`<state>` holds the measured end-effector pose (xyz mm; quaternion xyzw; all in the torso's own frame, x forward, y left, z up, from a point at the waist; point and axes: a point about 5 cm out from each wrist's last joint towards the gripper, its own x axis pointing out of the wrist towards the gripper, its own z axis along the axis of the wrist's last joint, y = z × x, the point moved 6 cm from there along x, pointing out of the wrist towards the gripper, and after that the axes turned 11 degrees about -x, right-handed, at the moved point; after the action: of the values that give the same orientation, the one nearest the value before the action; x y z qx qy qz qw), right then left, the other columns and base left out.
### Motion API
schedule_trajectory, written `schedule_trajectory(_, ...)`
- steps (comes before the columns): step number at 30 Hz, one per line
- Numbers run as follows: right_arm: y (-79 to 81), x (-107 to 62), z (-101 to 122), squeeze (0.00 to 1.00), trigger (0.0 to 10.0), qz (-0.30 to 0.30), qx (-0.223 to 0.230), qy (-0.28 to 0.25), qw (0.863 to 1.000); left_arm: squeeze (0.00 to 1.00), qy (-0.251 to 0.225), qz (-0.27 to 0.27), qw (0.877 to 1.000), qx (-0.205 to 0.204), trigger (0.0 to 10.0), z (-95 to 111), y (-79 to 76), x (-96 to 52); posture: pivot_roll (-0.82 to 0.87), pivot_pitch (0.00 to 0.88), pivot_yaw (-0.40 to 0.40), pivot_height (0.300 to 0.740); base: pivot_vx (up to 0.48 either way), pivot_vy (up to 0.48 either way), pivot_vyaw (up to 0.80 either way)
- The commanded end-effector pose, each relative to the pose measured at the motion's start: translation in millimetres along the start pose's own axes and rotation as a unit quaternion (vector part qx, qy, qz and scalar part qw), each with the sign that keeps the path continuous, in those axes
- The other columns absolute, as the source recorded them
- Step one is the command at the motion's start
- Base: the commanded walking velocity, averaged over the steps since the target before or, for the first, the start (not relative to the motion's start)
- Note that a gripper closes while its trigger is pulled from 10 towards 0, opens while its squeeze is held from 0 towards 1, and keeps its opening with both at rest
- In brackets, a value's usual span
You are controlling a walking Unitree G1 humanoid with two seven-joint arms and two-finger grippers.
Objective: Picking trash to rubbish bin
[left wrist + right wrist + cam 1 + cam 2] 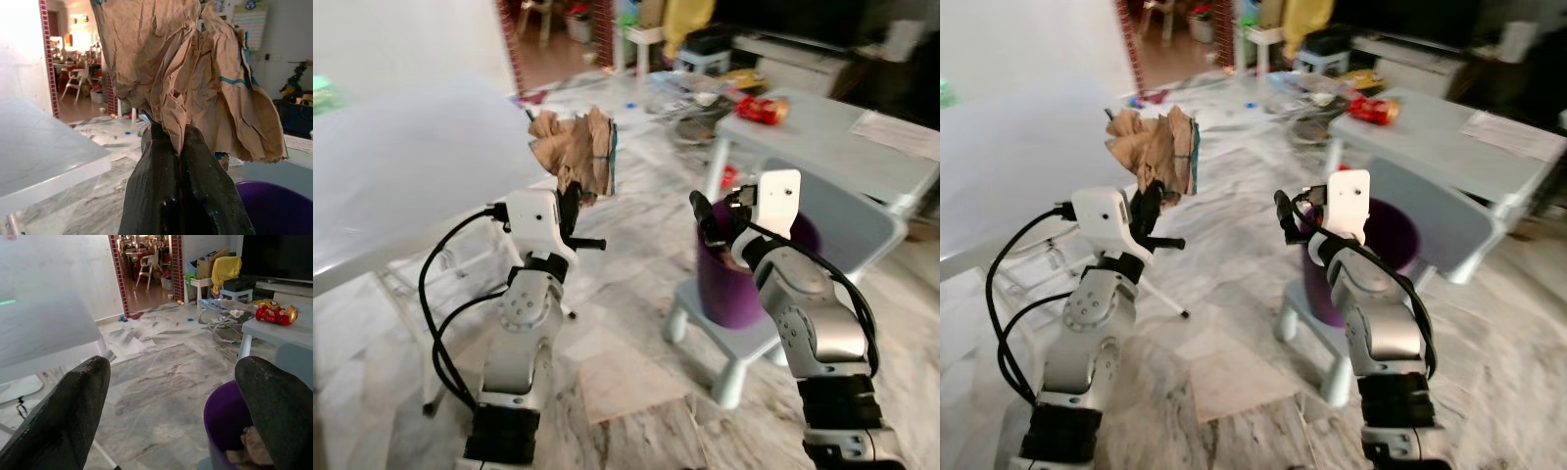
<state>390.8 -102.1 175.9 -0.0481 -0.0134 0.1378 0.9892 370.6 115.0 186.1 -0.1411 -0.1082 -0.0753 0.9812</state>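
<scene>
Crumpled brown paper bag (576, 149) sat upper centre-left of frame, held aloft, its lower edge pinched between pressed-together fingers of left gripper (180, 147), prob. to keep it clear of floor for carrying. Purple bin (734, 284) stood right of centre on a low grey stool (744, 345), some trash already inside. Right gripper (171, 406) hung by bin rim w/ fingers spread, holding nothing. Bag not yet over bin. White table (391, 186) at left.
</scene>
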Motion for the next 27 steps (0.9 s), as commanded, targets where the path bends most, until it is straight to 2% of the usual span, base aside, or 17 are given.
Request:
schedule_trajectory(1,-2.6,0.8,6.6,0.00,10.0,-0.003,-0.004,-0.008,1.000,0.00,-0.004,0.000,1.000,-0.004,3.2,2.6,-1.1,2.4,-0.07,0.021,0.062,0.740,0.000,0.000,-0.77)
schedule_trajectory(5,-3.9,0.6,8.0,0.00,10.0,-0.006,0.001,-0.012,1.000,0.00,-0.002,0.010,1.000,-0.006,3.1,2.7,3.2,4.2,-0.07,0.023,0.063,0.740,0.000,0.000,-0.69)
schedule_trajectory(7,-4.4,0.6,9.6,0.00,10.0,-0.007,0.004,-0.017,1.000,0.00,0.000,0.015,1.000,-0.006,2.5,2.5,6.4,5.0,-0.07,0.023,0.064,0.740,0.163,0.000,0.00)
schedule_trajectory(8,-4.4,0.6,9.6,0.00,10.0,-0.007,0.004,-0.016,1.000,0.00,-0.001,0.015,1.000,-0.007,1.6,2.7,6.9,5.1,-0.07,0.023,0.064,0.740,0.446,0.000,0.00)
schedule_trajectory(11,-4.6,0.3,9.7,0.00,10.0,-0.007,0.003,-0.017,1.000,0.00,-0.001,0.022,1.000,-0.002,1.1,2.9,10.8,5.2,-0.07,0.025,0.064,0.740,0.449,0.000,0.00)
schedule_trajectory(12,-4.7,0.3,9.6,0.00,10.0,-0.007,0.003,-0.017,1.000,0.00,0.001,0.025,1.000,-0.002,0.4,2.4,12.2,5.3,-0.07,0.025,0.064,0.740,0.450,0.000,0.00)
schedule_trajectory(14,-4.9,0.1,9.8,0.00,10.0,-0.006,0.000,-0.020,1.000,0.00,0.001,0.028,1.000,-0.004,0.0,1.9,13.2,5.5,-0.07,0.025,0.066,0.740,0.454,0.000,0.00)
schedule_trajectory(20,-11.8,1.7,11.4,0.00,10.0,-0.013,-0.007,-0.025,1.000,0.00,-0.003,0.025,0.999,-0.021,0.0,3.0,8.7,7.5,-0.07,0.027,0.069,0.740,0.472,0.000,0.00)
schedule_trajectory(21,-12.8,1.3,12.1,0.00,10.0,-0.014,-0.007,-0.026,1.000,0.00,-0.004,0.024,0.999,-0.022,4.2,3.2,7.5,8.4,-0.08,0.023,0.064,0.740,0.000,0.000,0.00)
schedule_trajectory(22,-12.8,1.3,12.1,0.00,10.0,-0.014,-0.007,-0.026,1.000,0.00,-0.004,0.024,0.999,-0.022,4.2,3.2,7.5,8.4,-0.08,0.023,0.064,0.740,0.000,0.000,0.00)
schedule_trajectory(23,-12.5,0.8,12.2,0.00,10.0,-0.013,-0.007,-0.026,1.000,0.00,-0.002,0.024,1.000,-0.013,9.3,2.0,8.1,8.7,-0.08,0.021,0.063,0.740,0.000,0.000,0.00)
schedule_trajectory(24,-11.7,0.4,11.8,0.00,10.0,-0.012,-0.008,-0.025,1.000,0.00,-0.002,0.028,0.999,-0.016,10.0,1.0,9.3,8.7,-0.09,0.018,0.061,0.740,0.000,0.000,0.00)
schedule_trajectory(27,-9.7,-0.7,10.1,0.00,10.0,-0.008,-0.008,-0.023,1.000,0.00,-0.002,0.036,0.999,-0.022,10.0,0.0,11.9,10.1,-0.09,0.010,0.057,0.740,0.000,0.000,0.00)
